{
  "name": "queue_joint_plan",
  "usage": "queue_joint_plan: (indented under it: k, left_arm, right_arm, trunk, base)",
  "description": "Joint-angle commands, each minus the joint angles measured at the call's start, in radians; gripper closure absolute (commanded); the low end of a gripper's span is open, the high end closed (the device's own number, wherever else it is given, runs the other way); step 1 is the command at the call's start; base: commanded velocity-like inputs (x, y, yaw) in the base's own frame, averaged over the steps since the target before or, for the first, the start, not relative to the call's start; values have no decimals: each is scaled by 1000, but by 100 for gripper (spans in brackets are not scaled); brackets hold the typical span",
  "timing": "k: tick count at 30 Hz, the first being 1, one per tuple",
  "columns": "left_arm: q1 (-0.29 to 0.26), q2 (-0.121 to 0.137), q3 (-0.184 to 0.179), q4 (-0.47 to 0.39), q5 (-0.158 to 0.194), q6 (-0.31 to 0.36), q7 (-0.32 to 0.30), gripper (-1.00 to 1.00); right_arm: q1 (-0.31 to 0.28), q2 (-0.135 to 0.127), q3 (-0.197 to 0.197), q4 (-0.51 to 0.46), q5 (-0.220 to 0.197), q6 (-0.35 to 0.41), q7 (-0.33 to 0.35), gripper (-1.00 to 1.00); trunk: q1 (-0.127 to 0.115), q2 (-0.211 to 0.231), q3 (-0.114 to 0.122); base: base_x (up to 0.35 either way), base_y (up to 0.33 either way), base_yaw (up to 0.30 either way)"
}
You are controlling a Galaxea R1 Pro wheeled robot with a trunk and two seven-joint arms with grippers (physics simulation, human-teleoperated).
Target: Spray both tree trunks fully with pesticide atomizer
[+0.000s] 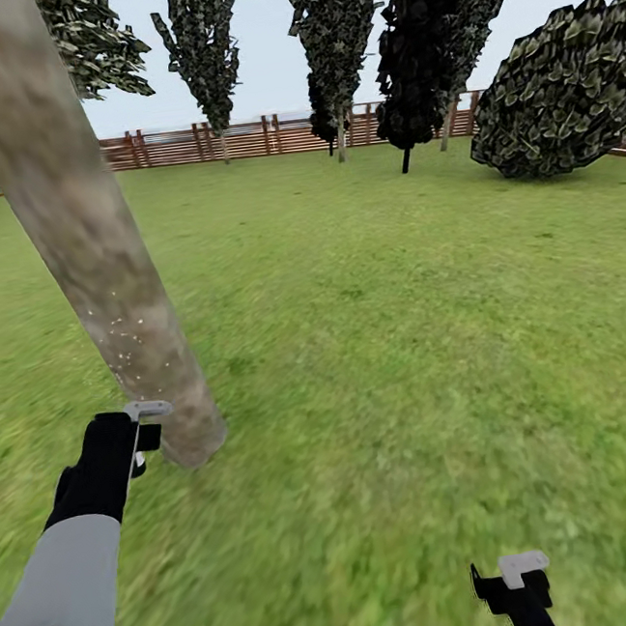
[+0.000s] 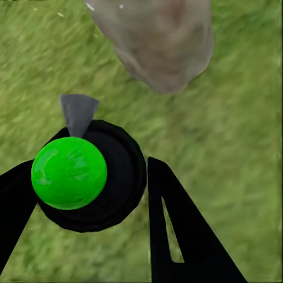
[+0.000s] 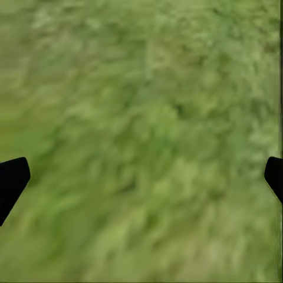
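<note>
A thick grey-brown tree trunk [image 1: 80,232] leans across the left of the head view, its base in the grass; its lower end also shows in the left wrist view [image 2: 159,41]. My left gripper [image 1: 133,442] is shut on the pesticide atomizer [image 1: 146,421], just in front of the trunk's base. In the left wrist view the atomizer [image 2: 88,177] is a dark round body with a green spot, its grey nozzle aimed at the trunk. Small white specks [image 1: 122,340] dot the bark above the nozzle. My right gripper [image 1: 514,587] hangs open over bare grass, its fingertips [image 3: 12,180] far apart.
Green lawn [image 1: 385,344] stretches to a brown slat fence [image 1: 235,139] at the back. Several narrow trees stand along the fence, one black-leaved [image 1: 437,36]. A big dark shrub [image 1: 560,90] sits at the back right.
</note>
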Motion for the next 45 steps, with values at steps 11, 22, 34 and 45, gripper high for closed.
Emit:
queue_joint_plan:
  k: [11, 22, 34, 45]
  left_arm:
    - [87, 44, 124, -5, -21, -53, -12, 100]
    - [93, 24, 144, -3, -21, -73, -10, 100]
    - [95, 5, 183, 127, -20, -218, -4, 100]
    - [129, 8, 217, 136, -29, -237, 17, 100]
  right_arm:
    - [-1, 0, -8, 0, 10, -3, -2, -100]
    - [-1, 0, -8, 1, 10, -3, -2, -100]
    - [-1, 2, -8, 1, 11, -3, -2, -100]
    - [-1, 0, -8, 1, 11, -3, -2, -100]
  trunk:
    - [0, 0, -1]
    - [0, 0, -1]
    - [0, 0, -1]
    - [0, 0, -1]
  base:
    - [7, -276, 4]
    - [181, -238, 207]
    - [243, -197, 165]
    - [242, -199, 18]
